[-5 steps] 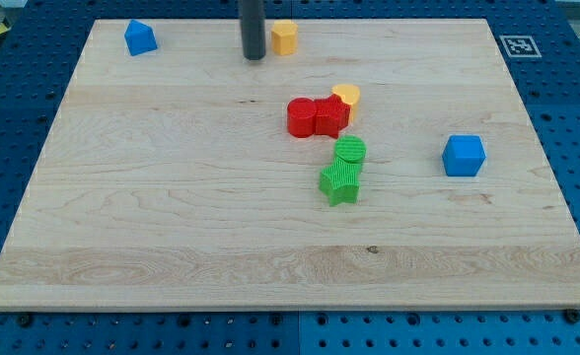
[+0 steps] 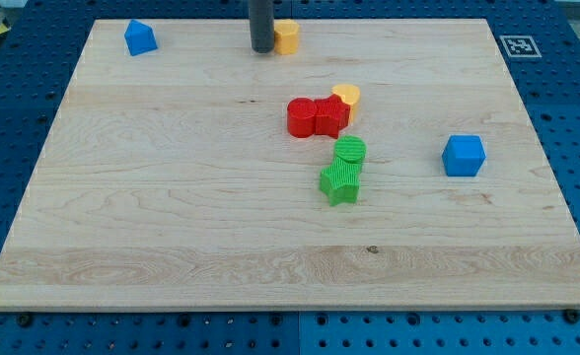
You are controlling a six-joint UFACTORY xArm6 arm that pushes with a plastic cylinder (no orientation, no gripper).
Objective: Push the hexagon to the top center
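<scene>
Orange hexagon [image 2: 286,36] is already seen at desk's [image 2: 172,247] top edge, approx. center, touched by my tip [image 2: 262,49]; no jaws fitted; task judged nearly done.

We see bright, even light from overhead across the pale bench [image 2: 172,217], with no glare. Shadows under the blocks are short and soft. Focus is sharp throughout, and the edges look straight, undistorted.

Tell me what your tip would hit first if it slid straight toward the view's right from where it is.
My tip would meet the orange hexagon first; it sits immediately to the right, apparently touching or nearly so.
</scene>
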